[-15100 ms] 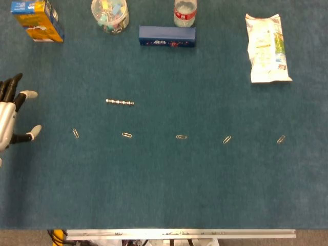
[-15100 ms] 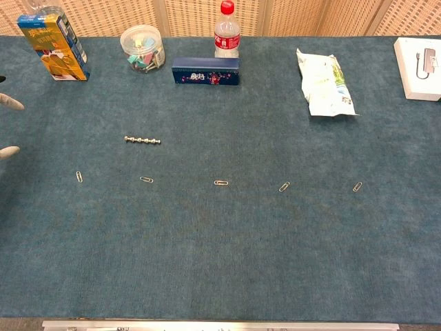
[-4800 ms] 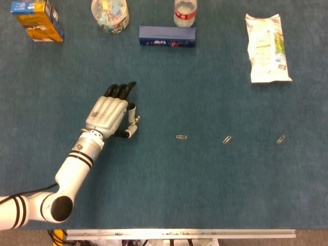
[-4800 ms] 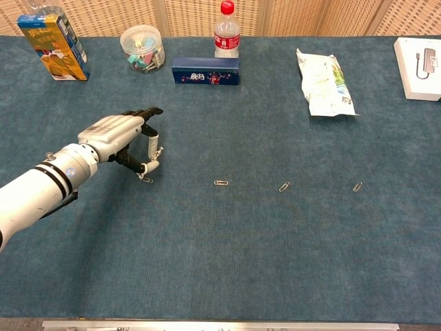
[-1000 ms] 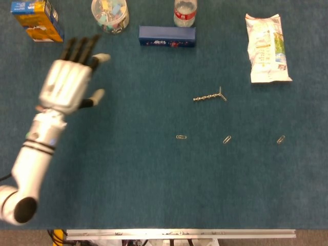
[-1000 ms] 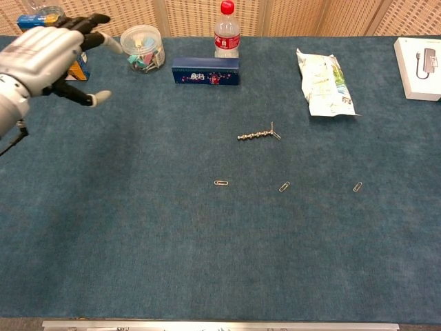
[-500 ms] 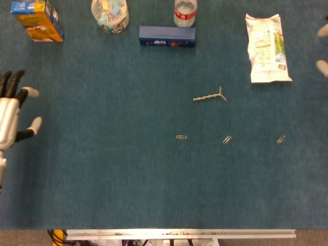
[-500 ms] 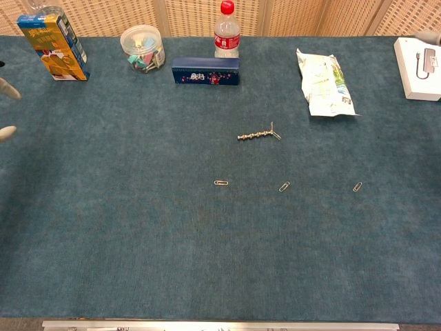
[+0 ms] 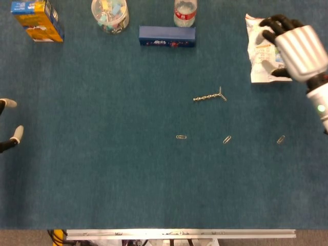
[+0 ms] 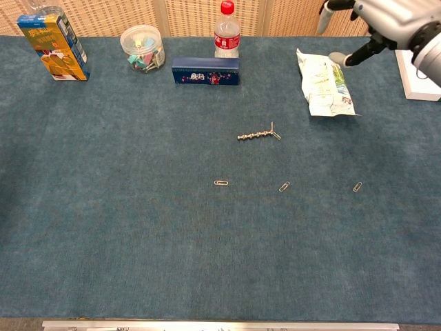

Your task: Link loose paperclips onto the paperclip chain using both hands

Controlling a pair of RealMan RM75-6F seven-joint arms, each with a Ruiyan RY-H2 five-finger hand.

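— Paperclips first, nearest us: three loose ones in a row on the blue table (image 9: 102,179). One paperclip (image 9: 181,137) lies left, a second paperclip (image 9: 226,139) in the middle, a third paperclip (image 9: 281,139) to the right, all well apart.

— And the paperclip chain (image 9: 209,96)?

— Beyond that row, flat on the cloth, with two clips splayed at its right end. Nothing touches it.

— Hands?

— The right hand (image 9: 296,48) hovers over the far right of the table, fingers (image 9: 274,23) spread and curved, holding nothing. In the chest view it is cut off by the top edge. Of the left hand (image 9: 9,125) only two pale fingertips show at the left border of the head view, set apart from each other; the rest is out of frame, and I see nothing in it.

— Containers along the back?

— A clear round tub (image 10: 142,48) holds a jumble of pastel clips, green, pink and yellow; I cannot count them. Right of it a dark blue box (image 10: 205,71) lies on its side, its lettering too small to read. Just behind that stands a clear bottle (image 10: 227,35) with a red cap and red label, text illegible.

— Anything else?

— A yellow and blue carton (image 10: 54,46) at far left, print unreadable. A white and green packet (image 10: 324,83) lies partly under the right hand in the head view. A white box (image 10: 415,69) sits at the far right edge, cut off.
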